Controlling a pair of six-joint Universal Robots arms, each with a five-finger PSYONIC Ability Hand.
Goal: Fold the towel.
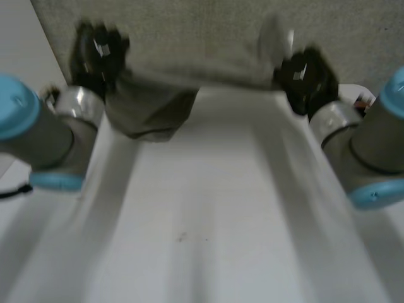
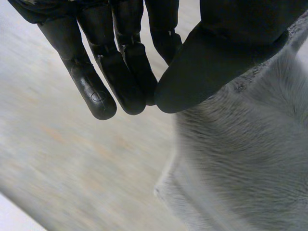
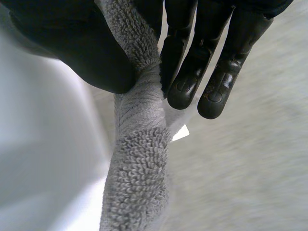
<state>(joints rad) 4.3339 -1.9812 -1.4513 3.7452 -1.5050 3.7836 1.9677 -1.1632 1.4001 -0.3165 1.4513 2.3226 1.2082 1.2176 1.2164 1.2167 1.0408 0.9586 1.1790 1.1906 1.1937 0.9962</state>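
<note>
lab setup: white table (image 1: pixel 208 227), robot arms (image 1: pixel 44 136)

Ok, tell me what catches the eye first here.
A grey towel hangs stretched between the two black hands above the white table. The left hand pinches one end, where the cloth sags in a bunch, and the right hand pinches the other. In the right wrist view the towel is bunched into a roll between thumb and fingers.
</note>
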